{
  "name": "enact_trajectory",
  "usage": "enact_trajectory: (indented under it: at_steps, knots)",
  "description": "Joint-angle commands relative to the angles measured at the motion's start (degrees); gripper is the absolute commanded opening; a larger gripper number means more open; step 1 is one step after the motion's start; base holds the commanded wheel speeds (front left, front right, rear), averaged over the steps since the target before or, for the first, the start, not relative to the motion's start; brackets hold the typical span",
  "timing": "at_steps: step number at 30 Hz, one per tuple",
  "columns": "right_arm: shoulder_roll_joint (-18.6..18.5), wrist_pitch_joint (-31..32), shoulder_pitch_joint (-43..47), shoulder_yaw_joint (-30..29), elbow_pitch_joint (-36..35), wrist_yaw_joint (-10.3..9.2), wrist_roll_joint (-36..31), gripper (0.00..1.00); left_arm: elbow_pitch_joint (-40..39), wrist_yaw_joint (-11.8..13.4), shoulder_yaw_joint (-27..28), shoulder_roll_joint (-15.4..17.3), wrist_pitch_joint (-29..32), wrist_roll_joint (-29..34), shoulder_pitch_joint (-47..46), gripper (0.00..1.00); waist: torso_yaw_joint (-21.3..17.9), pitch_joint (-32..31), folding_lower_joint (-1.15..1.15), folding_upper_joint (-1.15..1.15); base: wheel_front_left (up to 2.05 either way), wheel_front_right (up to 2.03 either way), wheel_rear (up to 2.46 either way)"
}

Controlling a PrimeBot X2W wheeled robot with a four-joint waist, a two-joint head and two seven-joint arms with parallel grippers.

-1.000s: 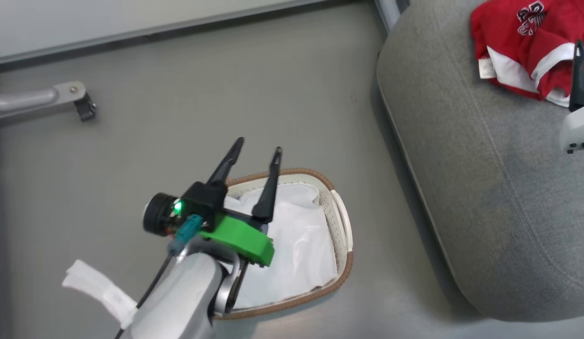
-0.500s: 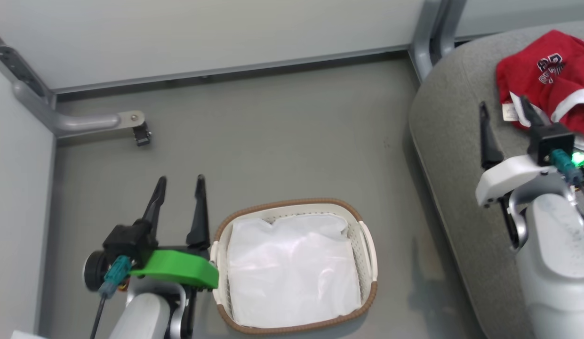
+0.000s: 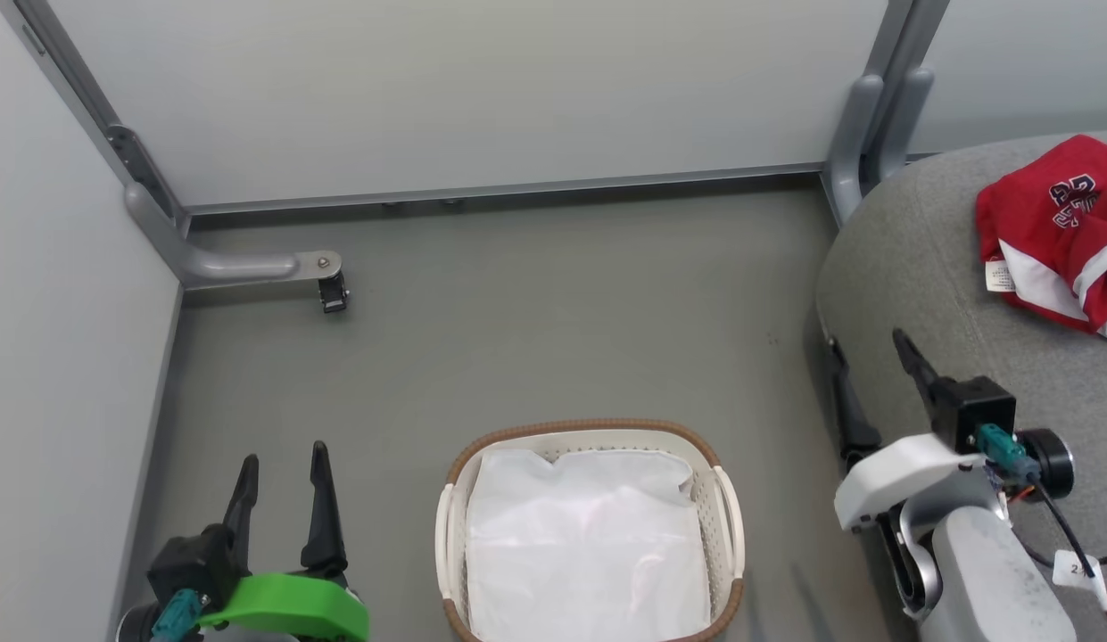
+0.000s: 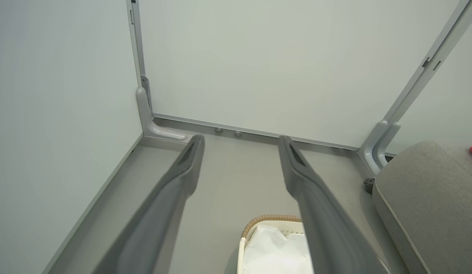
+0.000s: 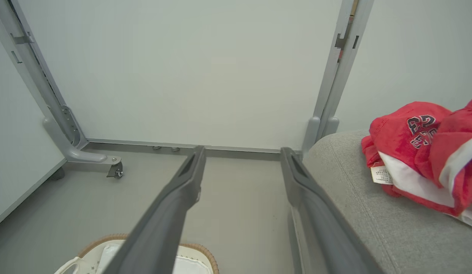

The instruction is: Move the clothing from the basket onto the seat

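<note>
Red clothing (image 3: 1053, 223) sits bunched on seat (image 3: 928, 303), tag (image 3: 998, 275) toward basket (image 3: 589, 428).

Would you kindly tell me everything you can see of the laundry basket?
The basket is a small oval tub of white perforated plastic with a brown woven rim and a white handle on each side. A crumpled white fabric liner fills it, with nothing lying on top. It stands upright on the grey floor, apart from the grey seat; nothing but the floor touches it.
</note>
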Motion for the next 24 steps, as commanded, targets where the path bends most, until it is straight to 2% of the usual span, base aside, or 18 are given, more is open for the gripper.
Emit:
enact_trajectory:
  at_steps: [1, 15, 24]
  knots:
    - [-0.3, -0.2, 1.8, 0.4, -0.3, -0.08, 1.3, 1.0, 0.2, -0.5, 0.7, -0.3, 0.0, 0.5, 1.1, 1.0, 0.4, -0.7, 0.0, 0.0, 0.0, 0.0, 0.0]
    - [-0.2, -0.2, 7.9, 4.7, -1.8, -0.08, 6.2, 1.0, 1.2, -2.5, 4.0, -1.3, 0.0, 2.1, 3.6, 1.0, -0.6, -1.8, 0.0, 0.0, 0.0, 0.0, 0.0]
    - [-0.2, -0.2, 8.4, 5.7, -2.1, -0.08, 6.6, 1.0, 1.0, -2.0, 3.3, -1.4, 0.0, 0.9, 4.3, 1.0, -0.5, -2.2, 0.0, 0.0, 0.0, 0.0, 0.0]
